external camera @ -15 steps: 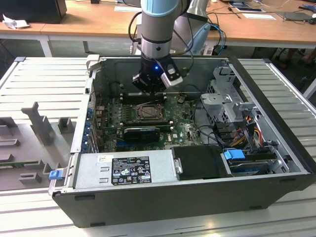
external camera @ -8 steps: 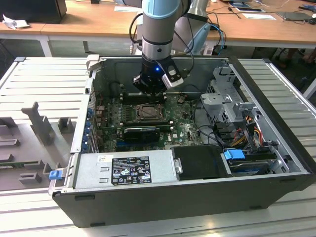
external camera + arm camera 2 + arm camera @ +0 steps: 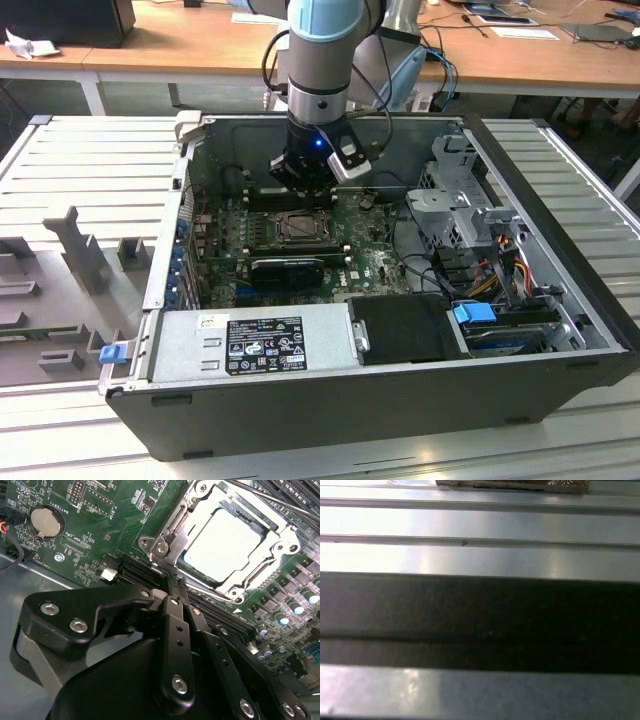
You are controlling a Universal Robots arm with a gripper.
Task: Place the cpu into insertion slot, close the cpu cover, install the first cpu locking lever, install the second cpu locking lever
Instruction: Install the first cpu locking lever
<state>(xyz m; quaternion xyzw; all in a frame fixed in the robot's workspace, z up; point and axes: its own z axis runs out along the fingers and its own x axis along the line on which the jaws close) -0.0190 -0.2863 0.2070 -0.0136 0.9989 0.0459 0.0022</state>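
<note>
Metal walls of a big open computer case (image 3: 560,330) sit on a ribbed silver table (image 3: 90,160), and I look down into it. Inside lies a flat green board (image 3: 375,265) dotted with tiny parts. My arm (image 3: 320,60), blue and silver and round like a pipe, hangs over the far side of the board. Its black gripper (image 3: 300,175) hovers just beyond the slot (image 3: 298,228), close above it and not touching.

In the second wrist view the gripper (image 3: 172,587) looks like smooth black metal bars joined by shiny round screws. The two thin fingers (image 3: 170,607) are pressed flat together with nothing between them.

The chip (image 3: 222,540) is already in the slot (image 3: 150,542). Its top is a pale, smooth, shiny square. The cover (image 3: 272,555), a thin grey metal frame with a big square window, lies flat down around the chip. A thin silver rod (image 3: 260,497) runs along the far edge of the slot. I cannot tell if it is hooked down.

Near the slot, a long black card (image 3: 290,268) lies across the board. A round silver battery (image 3: 45,521) sits on the board too. A grey box with a label (image 3: 250,345) fills the near left corner of the case.

In the first wrist view I see smooth silver ridges (image 3: 480,525) and a wide dark band (image 3: 480,620).
</note>
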